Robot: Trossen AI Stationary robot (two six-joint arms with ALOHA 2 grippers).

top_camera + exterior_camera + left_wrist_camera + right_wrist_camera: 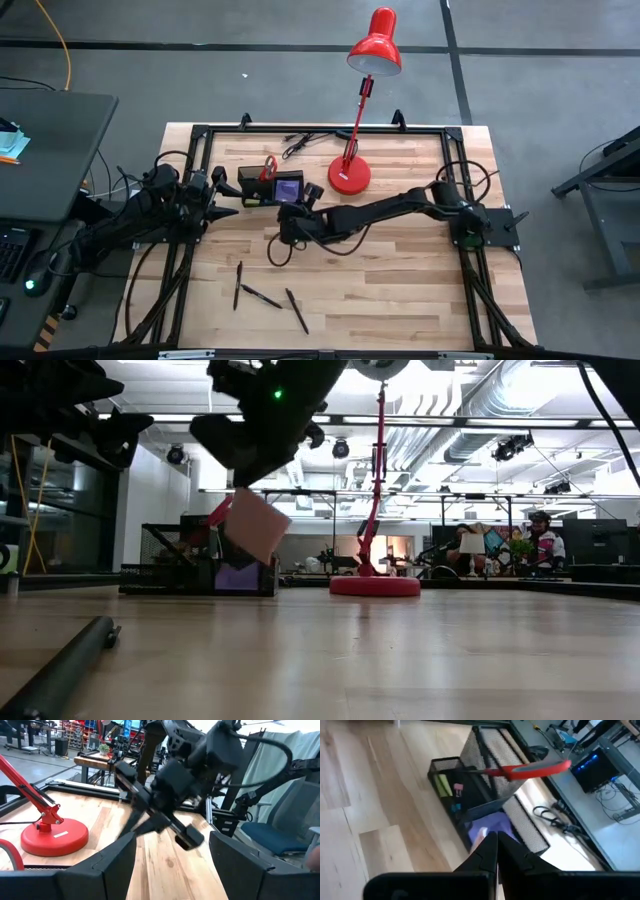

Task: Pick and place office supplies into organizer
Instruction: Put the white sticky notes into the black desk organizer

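Note:
The black mesh organizer [262, 186] stands on the table's far left part. Red-handled scissors [530, 769] stick up from its cup section, and the purple pad [492, 826] lies in its lower tray. My right gripper [242, 482] hovers just in front of the organizer, shut on a small square packet [256, 526]. Three black pens [262, 296] lie flat near the table's near edge. My left gripper [172, 862] waits open to the left of the organizer, facing the right arm. My right gripper pinches the packet by its upper edge [248, 498] between the two fingers, coming in at a slant, pointing more sideways than down. The packet hangs tilted below the fingers, lifted clear of the table, in front of the organizer's tray. In the right wrist view the shut fingers [487, 851] hide the contact.
A red desk lamp stands on its round base [349, 176] right of the organizer, its shade [376, 47] beyond the far edge. A black cable [300, 143] lies by the far edge. One pen's end [60, 670] lies close in the low view. Bare wood fills the table's right half.

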